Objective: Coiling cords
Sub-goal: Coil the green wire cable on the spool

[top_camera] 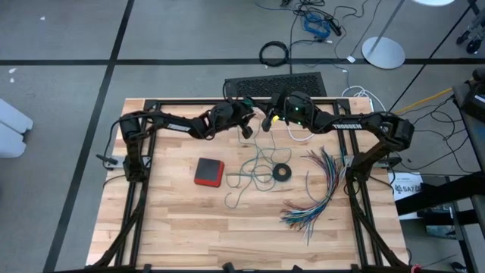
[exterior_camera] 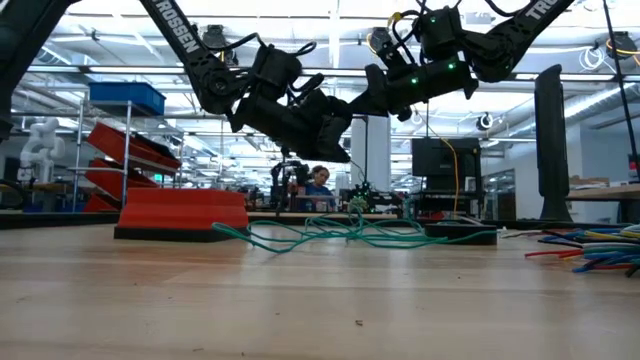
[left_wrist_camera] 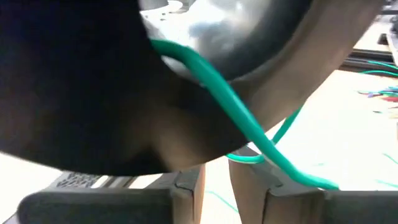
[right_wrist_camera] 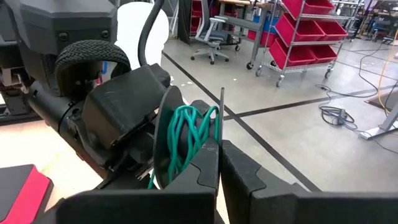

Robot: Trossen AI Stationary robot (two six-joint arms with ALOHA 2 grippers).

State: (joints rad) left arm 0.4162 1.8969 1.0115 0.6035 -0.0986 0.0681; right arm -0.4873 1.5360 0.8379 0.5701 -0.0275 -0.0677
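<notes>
The wooden table point(top_camera: 189, 227) carries both dark arms, which meet above its far edge. To the right lies a fanned bundle of coloured wires point(top_camera: 318, 193). Left of middle sits a red and black block point(top_camera: 208, 171), and a small black ring point(top_camera: 282, 172) lies between the block and the wires. The teal cord point(top_camera: 254, 171) sprawls in loose loops beside the ring and rises toward the grippers. The white cord point(top_camera: 299, 135) lies near the far edge under the right arm. The left gripper point(top_camera: 246, 125) has its fingers slightly apart, the teal cord crossing just in front of them. The right gripper point(right_wrist_camera: 219, 163) has its fingers pressed together, with several turns of the teal cord bunched against them.
</notes>
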